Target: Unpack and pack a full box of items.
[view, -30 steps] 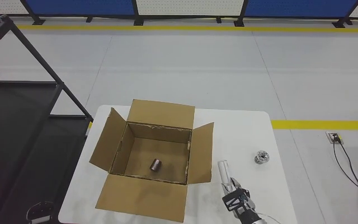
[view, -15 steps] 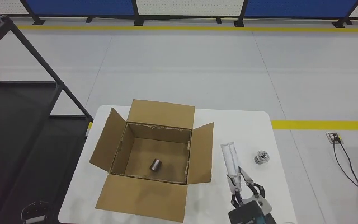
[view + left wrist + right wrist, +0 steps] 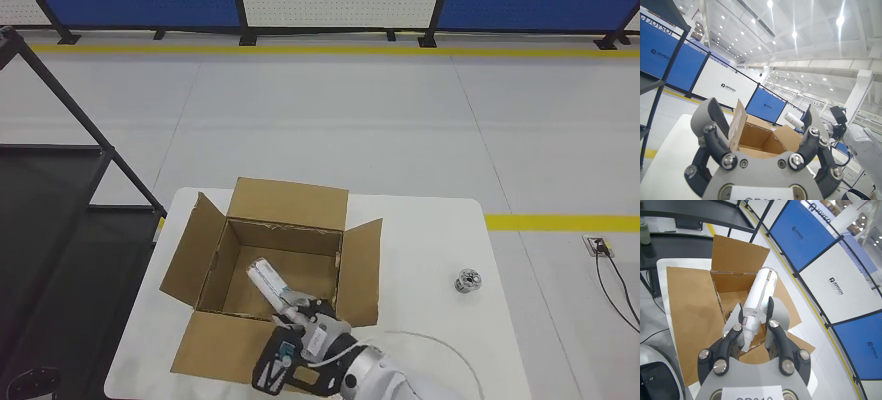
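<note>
An open cardboard box (image 3: 285, 215) stands on the white table (image 3: 430, 235) with all flaps spread out. My right gripper (image 3: 296, 312) is shut on a white tube (image 3: 266, 279) and holds it tilted over the box's near side. In the right wrist view the tube (image 3: 762, 289) points into the box (image 3: 694, 306) from between the fingers of the right gripper (image 3: 755, 313). My left gripper (image 3: 764, 121) is open and holds nothing, low beside the table, facing the box (image 3: 757, 134). The tube (image 3: 793, 119) shows past it.
A small shiny roll (image 3: 466, 280) lies on the table right of the box. A black metal rack (image 3: 60, 200) stands close to the table's left side. The right flap (image 3: 362, 270) stands up between the box and the roll.
My right gripper has carried the white tube from the table right of the box leftward to above the box. The dark can on the box floor is now covered by the tube.
</note>
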Controlling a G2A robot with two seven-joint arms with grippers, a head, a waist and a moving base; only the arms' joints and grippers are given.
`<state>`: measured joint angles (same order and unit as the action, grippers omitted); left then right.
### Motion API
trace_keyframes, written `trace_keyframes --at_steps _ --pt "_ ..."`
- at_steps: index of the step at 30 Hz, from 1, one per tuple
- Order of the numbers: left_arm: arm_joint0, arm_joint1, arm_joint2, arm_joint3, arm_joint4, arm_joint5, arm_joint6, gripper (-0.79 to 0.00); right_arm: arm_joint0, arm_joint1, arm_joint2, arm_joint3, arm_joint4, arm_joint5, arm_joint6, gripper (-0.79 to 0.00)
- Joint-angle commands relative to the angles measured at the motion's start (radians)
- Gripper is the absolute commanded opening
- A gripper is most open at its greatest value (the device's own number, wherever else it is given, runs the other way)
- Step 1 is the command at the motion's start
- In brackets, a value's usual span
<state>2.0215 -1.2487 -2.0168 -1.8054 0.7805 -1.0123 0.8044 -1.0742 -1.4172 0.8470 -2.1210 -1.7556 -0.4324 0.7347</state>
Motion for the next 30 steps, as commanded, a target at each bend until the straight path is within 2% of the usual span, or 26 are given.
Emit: trace_keyframes --at_steps 1,4,7,11,13,18,28,30 --pt "-0.001 0.000 0.000 0.000 0.000 0.000 0.000 0.000 0.135 -0.026 -0.037 0.110 0.101 0.007 0.095 -0.785" --pt "-0.001 0.000 0.000 0.000 0.000 0.000 0.000 0.000 0.295 -0.068 -0.095 0.271 0.186 0.043 0.206 -0.785" --pt "-0.001 0.000 0.000 0.000 0.000 0.000 0.000 0.000 0.423 -0.111 -0.150 0.435 0.261 0.087 0.267 -0.785" --pt "-0.001 0.000 0.000 0.000 0.000 0.000 0.000 0.000 0.554 -0.165 -0.219 0.647 0.316 0.132 0.337 -0.785" --pt "-0.001 0.000 0.000 0.000 0.000 0.000 0.000 0.000 0.600 -0.189 -0.247 0.734 0.329 0.148 0.334 -0.785" --pt "-0.001 0.000 0.000 0.000 0.000 0.000 0.000 0.000 0.651 -0.229 -0.268 0.878 0.402 0.138 0.279 -0.785" --pt "-0.001 0.000 0.000 0.000 0.000 0.000 0.000 0.000 0.651 -0.229 -0.268 0.878 0.402 0.138 0.279 -0.785" --pt "-0.001 0.000 0.000 0.000 0.000 0.000 0.000 0.000 0.636 -0.228 -0.261 0.879 0.410 0.121 0.250 -0.785"
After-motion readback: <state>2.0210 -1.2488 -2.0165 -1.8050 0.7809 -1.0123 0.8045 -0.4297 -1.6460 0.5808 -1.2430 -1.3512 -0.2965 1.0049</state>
